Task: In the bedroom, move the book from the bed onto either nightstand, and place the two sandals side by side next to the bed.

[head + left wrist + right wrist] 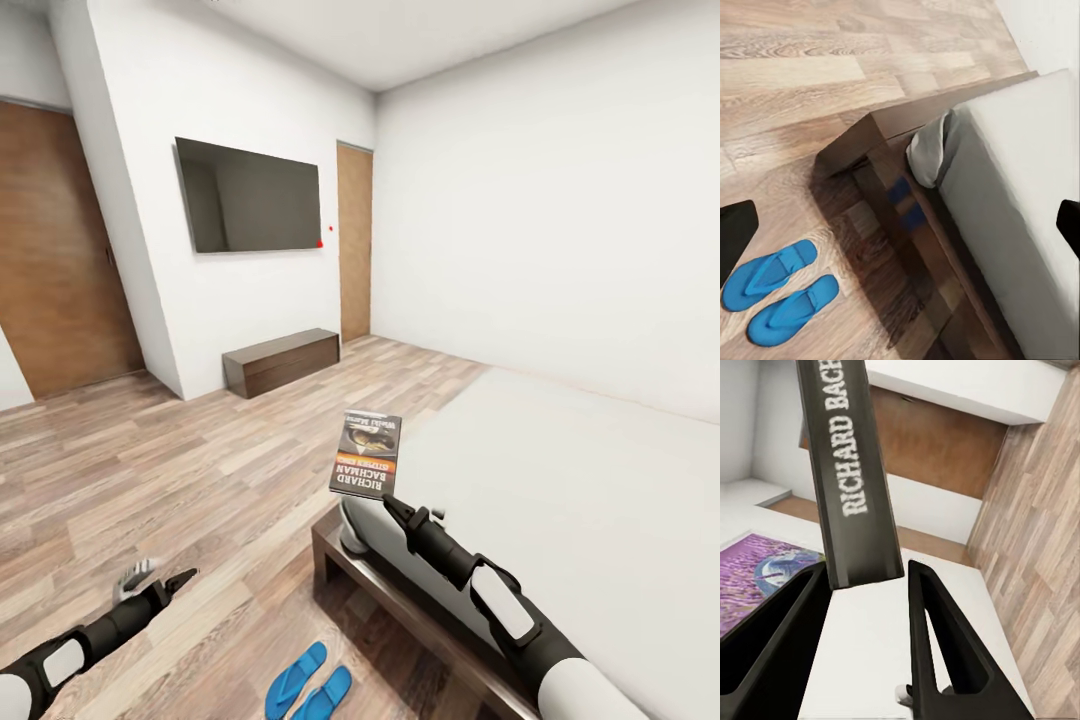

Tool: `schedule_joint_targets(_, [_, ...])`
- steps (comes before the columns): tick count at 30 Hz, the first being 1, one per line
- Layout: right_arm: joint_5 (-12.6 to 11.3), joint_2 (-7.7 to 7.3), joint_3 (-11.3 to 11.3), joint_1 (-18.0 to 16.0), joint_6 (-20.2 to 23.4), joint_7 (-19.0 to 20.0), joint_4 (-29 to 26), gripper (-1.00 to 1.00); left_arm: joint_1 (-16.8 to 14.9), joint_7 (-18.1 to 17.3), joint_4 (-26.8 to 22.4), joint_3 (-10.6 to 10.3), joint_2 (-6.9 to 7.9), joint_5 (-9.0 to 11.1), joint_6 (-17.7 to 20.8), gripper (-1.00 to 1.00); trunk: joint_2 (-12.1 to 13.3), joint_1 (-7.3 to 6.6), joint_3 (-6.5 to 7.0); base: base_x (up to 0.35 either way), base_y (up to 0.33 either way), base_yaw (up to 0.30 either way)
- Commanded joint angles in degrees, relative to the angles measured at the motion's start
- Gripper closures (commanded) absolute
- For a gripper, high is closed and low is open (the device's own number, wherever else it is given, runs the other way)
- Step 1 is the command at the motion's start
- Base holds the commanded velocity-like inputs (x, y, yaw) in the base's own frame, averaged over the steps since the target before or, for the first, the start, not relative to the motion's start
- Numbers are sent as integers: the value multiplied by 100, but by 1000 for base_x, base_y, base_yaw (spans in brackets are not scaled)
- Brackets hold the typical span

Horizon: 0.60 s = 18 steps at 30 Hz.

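My right gripper (pixel 395 505) is shut on the book (pixel 366 455), holding it flat in the air above the foot corner of the bed (pixel 345 560). In the right wrist view the book's spine (pixel 855 472), lettered "RICHARD BACH", runs between the two fingers (pixel 937 645). The two blue sandals (pixel 296 680) lie side by side on the floor beside the bed frame (pixel 892 127); they also appear in the left wrist view (pixel 769 274). My left gripper (pixel 160 582) hangs open over the floor left of the sandals, its fingertips (pixel 736 236) wide apart. The nightstand is out of view.
The light-grey mattress (pixel 560 480) stretches to the right. A low dark bench (pixel 280 360) stands under a wall TV (pixel 248 196), between two wooden doors (pixel 50 260). Wood-plank floor (pixel 180 470) lies open to the left. A purple picture (pixel 757 577) hangs behind the book.
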Motion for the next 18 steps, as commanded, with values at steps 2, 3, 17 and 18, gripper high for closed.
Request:
schedule_joint_targets(2, [-76, -5, 7, -5, 47, 1, -2, 100, 67, 76, 1, 13, -17, 386, 43, -100, -3, 0, -6, 0, 0, 179])
schedule_joint_targets(3, [-76, -5, 5, -5, 47, 1, -2, 100, 110, 144, 1, 14, -24, 552, 41, -100, -3, 0, -6, 0, 0, 179])
schedule_joint_targets(17, [-84, -10, -1, -4, 48, 1, -2, 100, 374, 875, -7, 17, -50, 1724, 92, -100, -3, 0, -6, 0, 0, 179])
schedule_joint_targets(18, [-84, -11, -1, -4, 48, 1, -2, 100, 375, 904, -7, 17, -51, 1736, 93, -100, -3, 0, -6, 0, 0, 179])
